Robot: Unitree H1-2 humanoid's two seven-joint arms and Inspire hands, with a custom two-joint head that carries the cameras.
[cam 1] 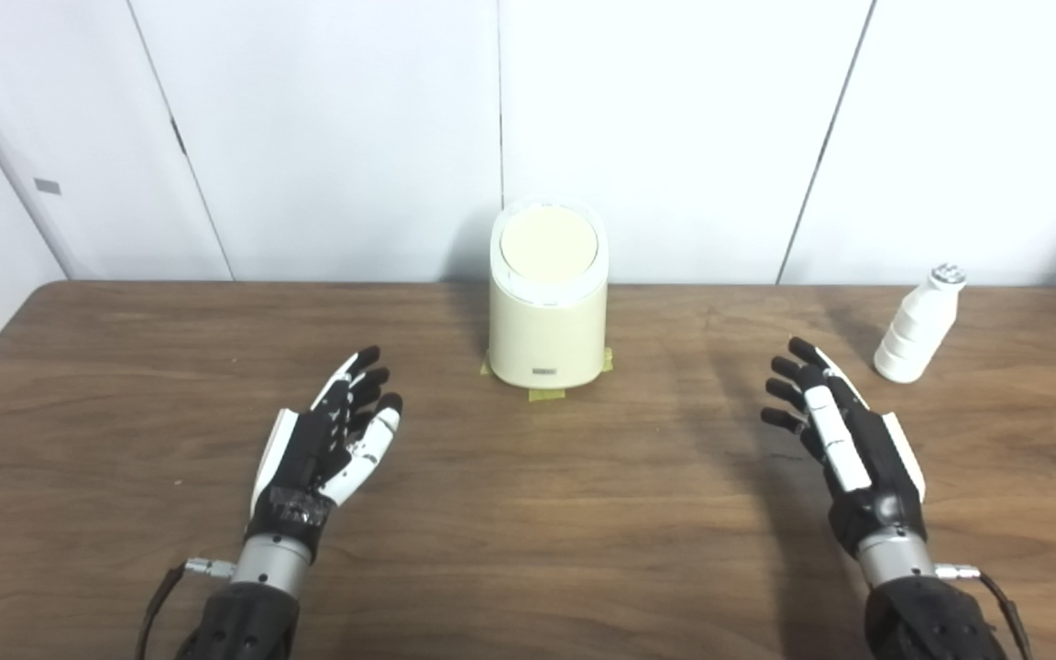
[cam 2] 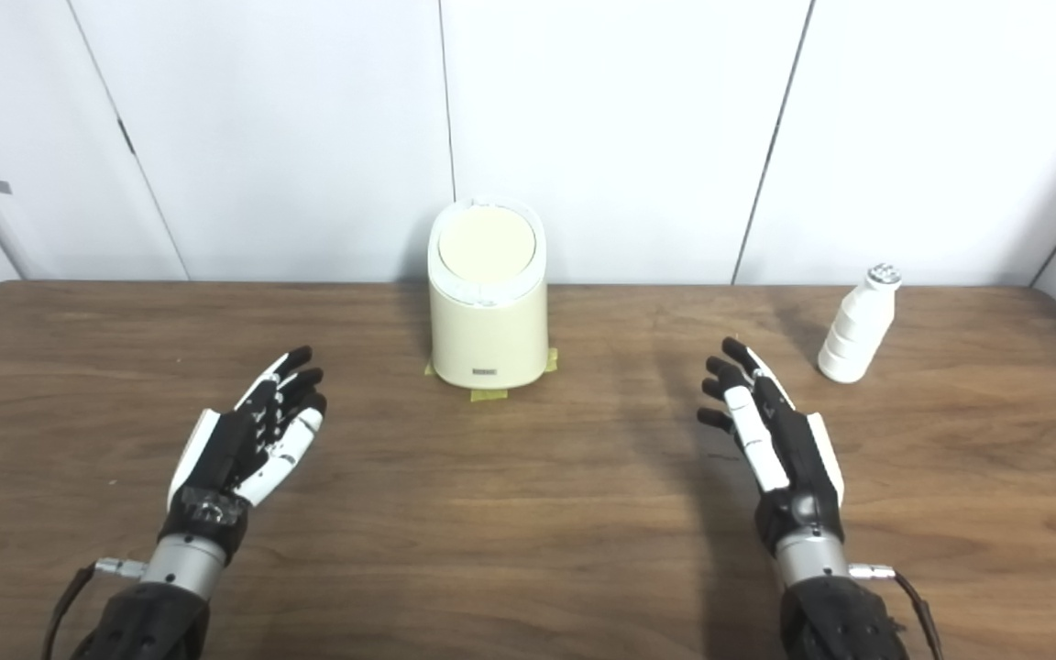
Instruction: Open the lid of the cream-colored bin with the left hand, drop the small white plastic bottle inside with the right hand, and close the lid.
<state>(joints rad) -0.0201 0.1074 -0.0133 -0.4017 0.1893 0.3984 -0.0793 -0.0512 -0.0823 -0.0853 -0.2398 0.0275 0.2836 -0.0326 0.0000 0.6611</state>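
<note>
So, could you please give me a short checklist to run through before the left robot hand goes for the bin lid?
1. Lid shut on the cream-colored bin: ok, it sits flush in the rim.
2. Left robot hand free: ok, open, holding nothing.
3. Right robot hand free for the pickup: ok, open, holding nothing.
4. Small white plastic bottle upright and untouched: ok, standing beyond the right robot hand.
5. Bin fixed in place: cannot tell; yellowish tape shows at its base, its hold is unclear.
6. Path from left robot hand to bin: ok, only bare table between them.
</note>
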